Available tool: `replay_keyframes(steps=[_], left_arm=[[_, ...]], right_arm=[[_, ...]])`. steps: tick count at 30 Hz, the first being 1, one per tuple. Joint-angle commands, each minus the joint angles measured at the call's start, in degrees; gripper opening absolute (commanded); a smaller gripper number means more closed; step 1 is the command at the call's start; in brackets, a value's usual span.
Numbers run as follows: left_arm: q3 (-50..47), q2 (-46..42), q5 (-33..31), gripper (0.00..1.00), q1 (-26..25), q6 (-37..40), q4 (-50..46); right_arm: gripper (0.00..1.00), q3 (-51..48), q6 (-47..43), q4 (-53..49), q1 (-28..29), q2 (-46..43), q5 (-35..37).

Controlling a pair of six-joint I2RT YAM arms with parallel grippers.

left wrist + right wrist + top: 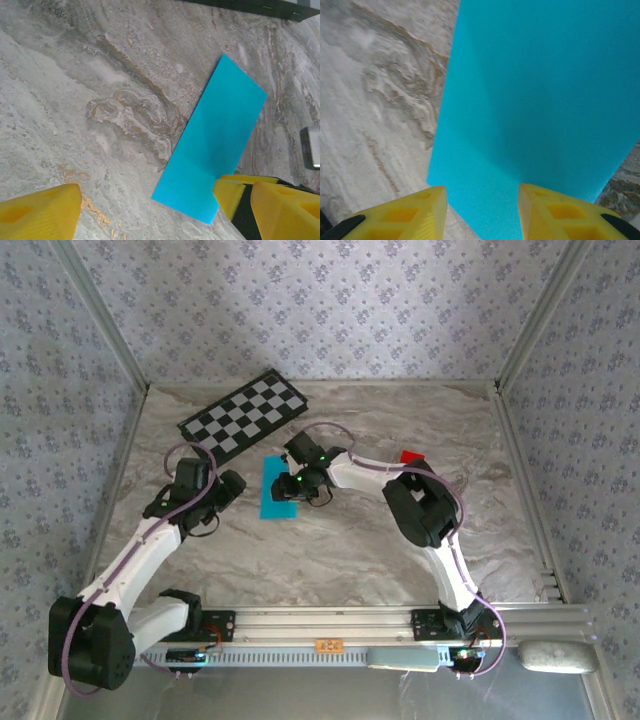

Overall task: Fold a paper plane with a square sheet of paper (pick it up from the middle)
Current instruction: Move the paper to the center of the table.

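Observation:
The square sheet of paper (277,490) lies flat on the marble table as a narrow cyan rectangle, with no pointed nose or plane shape to it. In the left wrist view the paper (215,145) runs diagonally. My left gripper (147,200) is open wide, and its right finger (231,196) is well above the table. The left gripper (230,490) stands just left of the sheet. My right gripper (292,492) hovers low over the sheet's right side. Its yellow fingers (415,212) are apart above the paper (540,100). This right gripper (482,202) is open and holds nothing.
A black-and-white checkered board (245,415) lies at the back left, close behind the paper. A small red block (411,456) sits just behind the right arm's forearm. Metal frame rails and patterned walls bound the table on three sides.

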Motion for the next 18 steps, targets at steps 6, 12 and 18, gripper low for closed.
replay_keyframes(steps=[6, 12, 18], left_arm=[[-0.6, 0.8, 2.2, 0.87, 0.7, -0.5, 1.1], [0.0, 5.1, 9.3, 0.95, 0.6, 1.1, 4.8], [1.2, 9.5, 13.3, 0.99, -1.2, 1.9, 8.2]], right_arm=[[0.43, -4.2, -4.6, -6.7, -1.4, -1.2, 2.1], [0.42, -16.8, -12.1, -5.8, -6.3, -7.7, -1.9], [0.42, -23.4, -16.3, -4.9, -9.7, -15.2, -7.4]])
